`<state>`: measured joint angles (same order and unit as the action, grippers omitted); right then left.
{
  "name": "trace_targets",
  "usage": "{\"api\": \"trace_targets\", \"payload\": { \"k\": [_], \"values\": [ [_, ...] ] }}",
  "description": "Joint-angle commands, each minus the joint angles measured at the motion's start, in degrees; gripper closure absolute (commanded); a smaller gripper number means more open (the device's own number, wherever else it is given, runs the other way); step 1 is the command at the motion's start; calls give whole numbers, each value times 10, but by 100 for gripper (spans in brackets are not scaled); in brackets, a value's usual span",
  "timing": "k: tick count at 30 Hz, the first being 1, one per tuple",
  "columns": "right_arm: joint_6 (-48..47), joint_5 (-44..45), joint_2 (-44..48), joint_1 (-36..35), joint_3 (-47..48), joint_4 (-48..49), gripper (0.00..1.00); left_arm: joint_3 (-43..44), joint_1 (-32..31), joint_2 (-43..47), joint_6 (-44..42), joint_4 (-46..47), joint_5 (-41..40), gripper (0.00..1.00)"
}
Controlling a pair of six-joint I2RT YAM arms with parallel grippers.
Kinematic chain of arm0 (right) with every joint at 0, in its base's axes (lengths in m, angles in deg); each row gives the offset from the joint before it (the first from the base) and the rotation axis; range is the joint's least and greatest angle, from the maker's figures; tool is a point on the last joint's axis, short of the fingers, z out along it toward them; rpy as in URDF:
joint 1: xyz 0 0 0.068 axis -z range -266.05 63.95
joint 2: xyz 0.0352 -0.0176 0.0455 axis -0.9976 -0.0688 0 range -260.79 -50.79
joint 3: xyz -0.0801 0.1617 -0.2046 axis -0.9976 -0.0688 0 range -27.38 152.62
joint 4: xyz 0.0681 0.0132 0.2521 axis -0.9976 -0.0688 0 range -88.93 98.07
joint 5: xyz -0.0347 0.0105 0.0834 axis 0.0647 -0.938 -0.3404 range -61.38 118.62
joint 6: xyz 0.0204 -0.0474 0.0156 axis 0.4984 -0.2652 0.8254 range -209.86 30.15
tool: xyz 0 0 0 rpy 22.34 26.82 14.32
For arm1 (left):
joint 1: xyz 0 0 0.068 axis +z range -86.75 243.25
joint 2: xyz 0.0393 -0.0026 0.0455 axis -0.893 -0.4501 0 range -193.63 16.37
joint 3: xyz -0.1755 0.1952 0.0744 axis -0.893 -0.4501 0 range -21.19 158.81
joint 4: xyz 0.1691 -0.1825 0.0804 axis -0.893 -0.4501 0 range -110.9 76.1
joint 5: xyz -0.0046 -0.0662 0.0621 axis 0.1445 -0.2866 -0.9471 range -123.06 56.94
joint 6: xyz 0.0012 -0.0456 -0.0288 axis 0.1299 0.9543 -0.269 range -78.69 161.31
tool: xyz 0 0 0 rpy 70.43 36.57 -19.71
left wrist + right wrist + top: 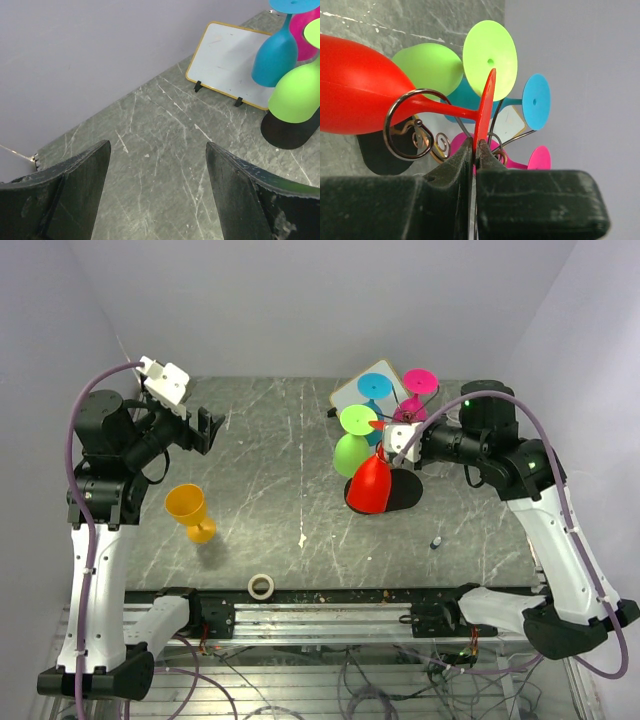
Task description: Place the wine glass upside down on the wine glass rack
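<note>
Right claw (475, 146) pinches red wine glass (355, 90) by its foot, stem inside rack (386, 129) curl

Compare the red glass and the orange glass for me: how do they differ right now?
The red glass is bowl-down at the wine glass rack, stem through a scroll; the orange glass stands upright on the table. The right gripper pinches the red glass's foot between its fingers; nothing touches the orange glass. Both are stemmed glasses of similar shape.

Obstructions at the wine glass rack (408, 492): red wine glass (368, 485), green glass (350, 453), blue glass (374, 386), pink glass (420, 382); white board (348, 397) just behind. Tabletop (280, 465) open leftward to the orange glass (188, 510).
</note>
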<state>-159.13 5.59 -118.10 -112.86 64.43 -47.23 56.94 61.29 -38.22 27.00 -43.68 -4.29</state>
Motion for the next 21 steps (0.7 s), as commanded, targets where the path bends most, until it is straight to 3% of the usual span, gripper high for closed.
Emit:
{"api": "trace_targets", "payload": {
  "k": [1,13,21],
  "values": [
    [4,-25,22,-3,13,-20,100,-2,6,-1,1,24,15,13],
    [5,-54,52,7,9,-38,100,-9,6,-6,-10,23,4,13],
    [8,-29,77,17,-15,-32,100,-20,6,-7,-22,22,-8,13]
  ]
}}
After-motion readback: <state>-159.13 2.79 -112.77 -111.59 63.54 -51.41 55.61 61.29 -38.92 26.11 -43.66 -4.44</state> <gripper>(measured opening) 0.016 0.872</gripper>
